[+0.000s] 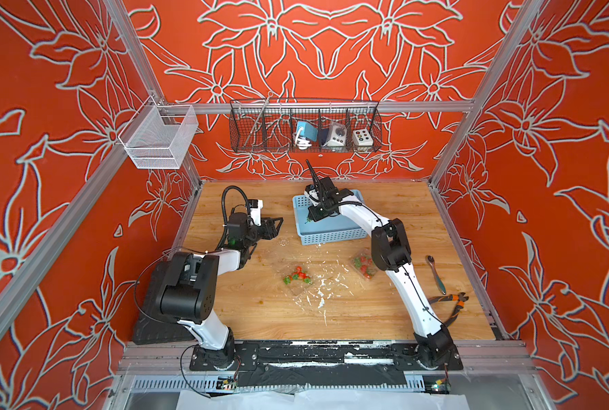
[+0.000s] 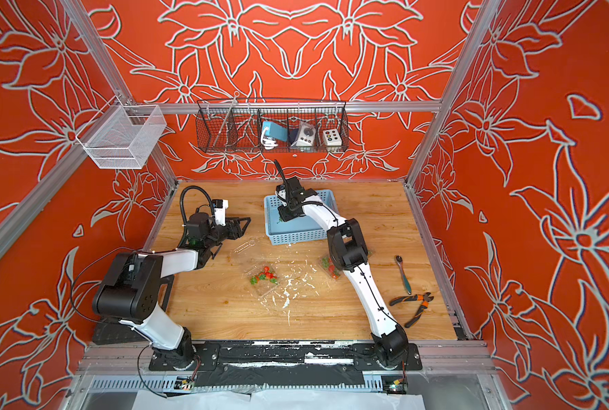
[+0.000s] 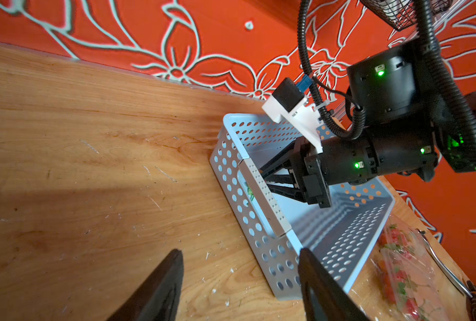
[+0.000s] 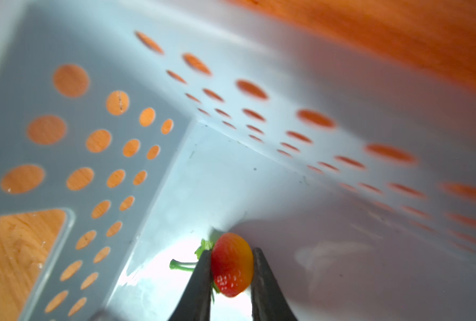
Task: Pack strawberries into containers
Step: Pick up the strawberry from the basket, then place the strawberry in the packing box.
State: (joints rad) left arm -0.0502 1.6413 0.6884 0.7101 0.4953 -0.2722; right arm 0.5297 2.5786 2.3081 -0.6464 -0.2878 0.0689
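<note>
Where the right claw (image 4: pixel 231 251) dips into the left end of the light blue perforated plastic basket (image 4: pixel 23 55), one small glossy red strawberry (image 4: pixel 231 269), seed-dimpled and green-capped, is pinched between its black tapered fingers. The grip is legible in the right wrist view only; both top views hide it. Left claw (image 3: pixel 240 251): spread, empty, over the wooden worktop (image 3: pixel 92 166). Other berries: in clear plastic clamshell containers (image 1: pixel 295 284), near centre and right.
</note>
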